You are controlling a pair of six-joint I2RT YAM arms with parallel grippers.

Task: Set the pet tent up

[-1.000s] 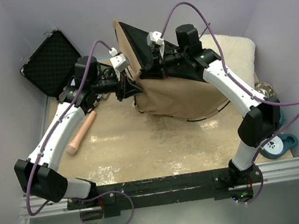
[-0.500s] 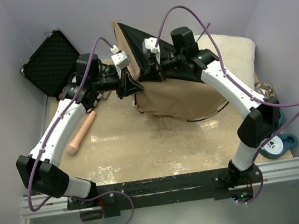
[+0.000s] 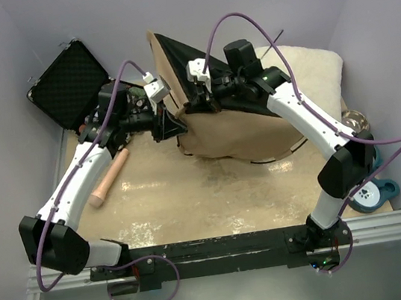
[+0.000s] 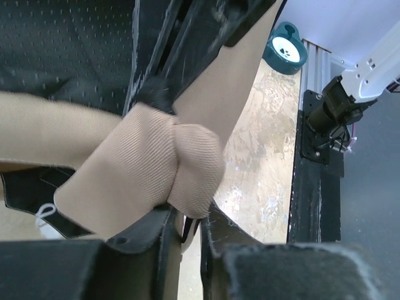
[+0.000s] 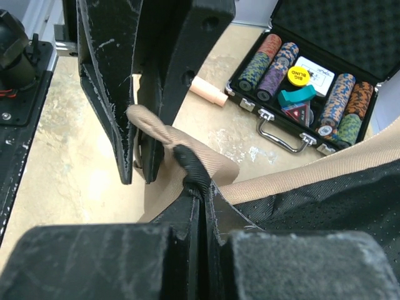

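1. Two grippers are at one spot: the left corner of the pet tent (image 3: 246, 124). The tent sits at the far middle of the counter (image 3: 192, 196). Its tan side faces me, and its right side reaches over the white cushion (image 3: 316, 65).
2. My right gripper (image 5: 201, 199) is shut tight on a black loop (image 5: 190, 172) at the tent's edge. That hold looks good.
3. My left gripper (image 4: 189, 220) has its jaws just a little apart. The tan corner (image 4: 162, 159) is bunched up right at its tips. I cannot tell if it has a real hold on the cloth.
4. I think the step in hand is to pull this corner out so the tent opens up and can stand.
5. First I would make the left hold sure. The cloth should go deep between the jaws, not just sit at the tips, and then I would squeeze.
6. Next I would move the two grippers apart slowly, in small pulls. They are almost touching, so I must not bump one into the other.
7. I would pull toward the near left, away from the black case (image 3: 69, 79) at the far left, so nothing catches on it.
8. If the cloth goes tight, I would stop, because a hard tug could slip the loop out or bend a pole.
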